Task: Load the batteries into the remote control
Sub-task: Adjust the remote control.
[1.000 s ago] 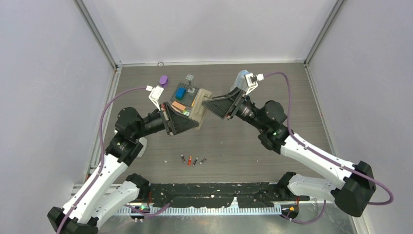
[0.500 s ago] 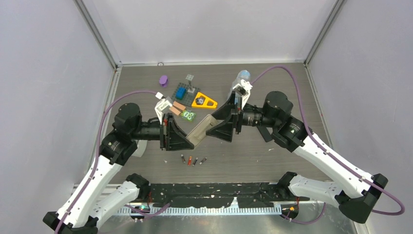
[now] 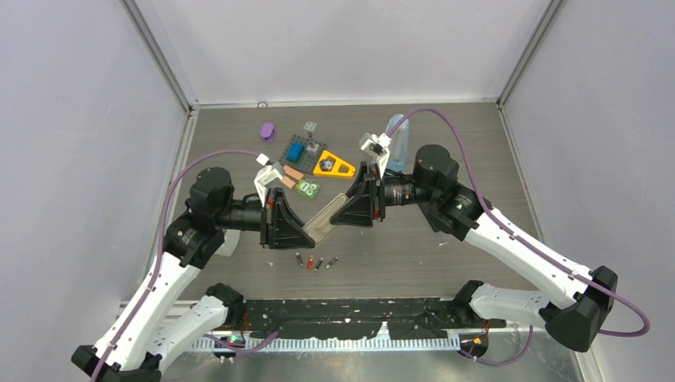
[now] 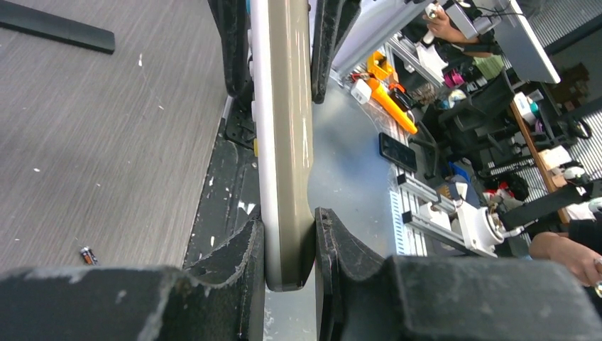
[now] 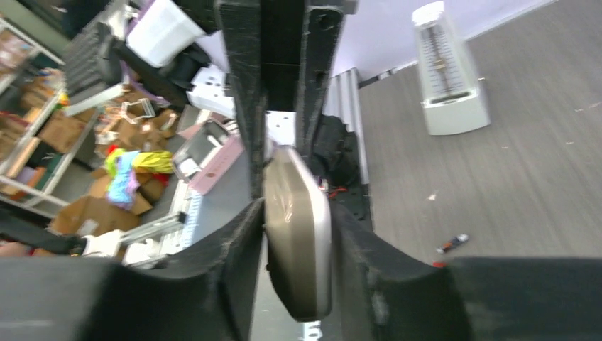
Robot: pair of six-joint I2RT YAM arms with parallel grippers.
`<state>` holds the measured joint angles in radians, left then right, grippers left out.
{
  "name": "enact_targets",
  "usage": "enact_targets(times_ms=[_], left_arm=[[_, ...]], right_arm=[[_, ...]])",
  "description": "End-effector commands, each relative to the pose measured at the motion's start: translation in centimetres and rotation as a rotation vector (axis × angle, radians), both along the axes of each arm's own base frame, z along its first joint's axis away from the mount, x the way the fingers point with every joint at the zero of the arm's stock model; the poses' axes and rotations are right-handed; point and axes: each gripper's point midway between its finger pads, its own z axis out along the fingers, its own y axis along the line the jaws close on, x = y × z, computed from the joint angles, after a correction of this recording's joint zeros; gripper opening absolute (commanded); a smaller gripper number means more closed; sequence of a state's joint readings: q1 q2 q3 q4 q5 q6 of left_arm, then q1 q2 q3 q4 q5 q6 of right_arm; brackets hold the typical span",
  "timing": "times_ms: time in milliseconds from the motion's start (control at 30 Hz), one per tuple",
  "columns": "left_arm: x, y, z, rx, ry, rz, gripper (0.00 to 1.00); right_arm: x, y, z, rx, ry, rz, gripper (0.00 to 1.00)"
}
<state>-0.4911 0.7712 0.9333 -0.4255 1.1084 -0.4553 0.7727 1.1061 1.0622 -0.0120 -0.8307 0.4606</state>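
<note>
The remote control (image 3: 323,219), a pale grey-tan bar, hangs above the table between both arms. My left gripper (image 3: 306,231) is shut on its near-left end. My right gripper (image 3: 345,208) is shut on the other end. The left wrist view has the remote control (image 4: 284,128) running up from my left gripper (image 4: 289,231), both pads against it. Seen from the right wrist, the remote control (image 5: 298,249) sits edge-on in my right gripper (image 5: 298,217), a pad on each side. Several batteries (image 3: 315,261) lie in a row on the table below.
At the back stand a purple piece (image 3: 267,131), a grey board with a blue block (image 3: 301,150), an orange triangle (image 3: 333,165) and a clear bottle (image 3: 396,134). A green piece (image 3: 307,189) lies near the left arm. A black strip (image 4: 57,28) lies on the table.
Both arms have brought the remote control down and toward the front, just behind the batteries. My right gripper has stayed closed on its far end.
</note>
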Motion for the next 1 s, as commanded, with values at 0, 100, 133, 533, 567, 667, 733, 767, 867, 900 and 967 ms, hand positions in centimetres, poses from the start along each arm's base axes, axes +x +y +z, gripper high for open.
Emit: enact_targets(times_ms=[0,100,133,533,567,667,733,767,867,900,967], left_arm=[[-1.1,0.2,2.2,-0.052,-0.071,-0.063,0.2],[-0.9,0.0,3.1,-0.08,-0.072,-0.046,0.47],[-0.7,-0.1,3.5,-0.094,-0.075,-0.029,0.51],[3.4,0.9,8.6,-0.33,-0.068,0.358,0.6],[3.6,1.0,8.8,-0.359,-0.045,0.384,0.6],[3.9,1.5,9.4,-0.407,-0.031,0.423,0.6],[4.0,1.6,9.4,-0.423,-0.022,0.44,0.59],[4.0,1.7,9.4,-0.429,-0.02,0.442,0.59],[4.3,1.5,9.0,-0.421,-0.002,0.443,0.57],[4.4,1.4,8.9,-0.417,0.009,0.442,0.57],[4.7,1.2,8.6,-0.409,0.029,0.445,0.56]], right_arm=[[-0.3,0.3,2.8,0.12,-0.007,0.023,0.37],[0.6,0.5,3.3,0.168,0.061,-0.044,0.31],[1.0,0.4,3.5,0.195,0.072,-0.079,0.32],[5.1,-1.3,5.0,0.47,0.345,-0.364,0.3],[5.0,-1.4,4.9,0.476,0.35,-0.362,0.3],[5.1,-1.6,4.9,0.497,0.36,-0.374,0.3],[5.1,-1.6,5.0,0.503,0.364,-0.377,0.31],[5.1,-1.6,5.0,0.506,0.361,-0.372,0.31],[4.9,-1.5,5.1,0.509,0.362,-0.36,0.31],[4.8,-1.5,5.1,0.508,0.361,-0.354,0.31],[4.8,-1.3,4.9,0.502,0.364,-0.349,0.32]])
